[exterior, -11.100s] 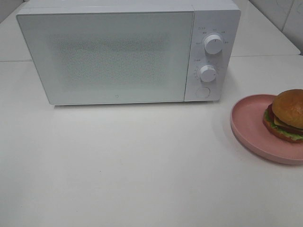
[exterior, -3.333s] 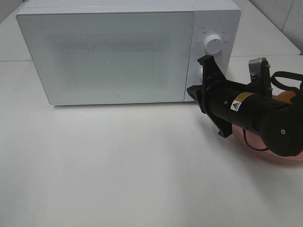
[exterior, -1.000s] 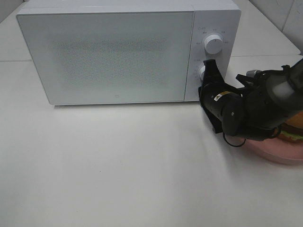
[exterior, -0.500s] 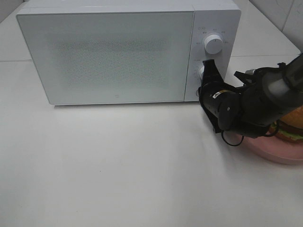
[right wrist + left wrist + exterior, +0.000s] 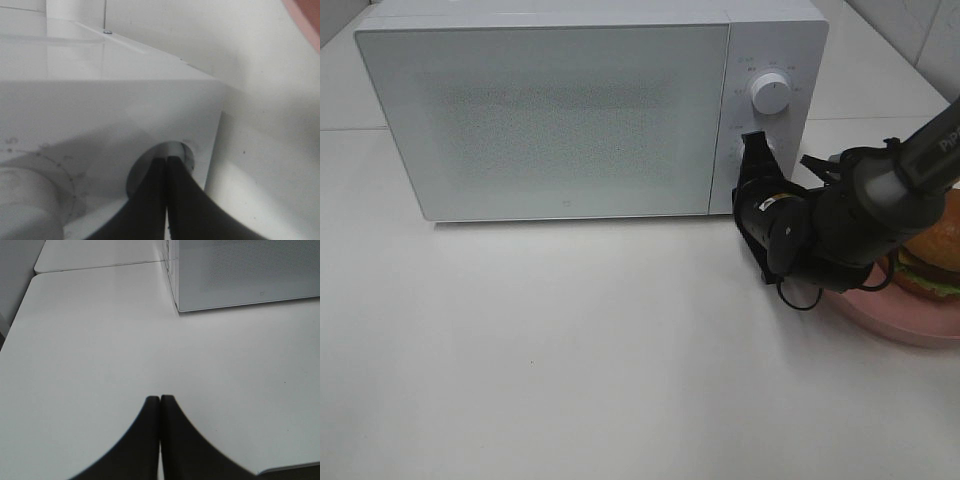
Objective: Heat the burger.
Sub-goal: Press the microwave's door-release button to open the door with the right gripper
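Note:
The burger (image 5: 935, 262) sits on a pink plate (image 5: 890, 325) at the table's right edge, half hidden behind my right arm. A white microwave (image 5: 560, 120) stands at the back with its door closed. My right gripper (image 5: 748, 192) is shut and empty. In the right wrist view its fingertips (image 5: 166, 159) touch the round button (image 5: 176, 151) at the bottom of the microwave's control panel (image 5: 100, 100). My left gripper (image 5: 160, 399) is shut and empty, high above bare table in front of the microwave's left corner (image 5: 250, 270); it is outside the exterior view.
Two white knobs sit above the button: the upper one (image 5: 771, 93) shows clearly, the lower one (image 5: 25, 200) is hidden behind my right arm in the exterior view. The plate's rim (image 5: 310, 20) shows in a corner of the right wrist view. White table (image 5: 570, 350) lies in front.
My right arm came in from the right and moved its shut gripper up to the microwave's round button. The burger shows a little more behind the arm. The door stays closed.

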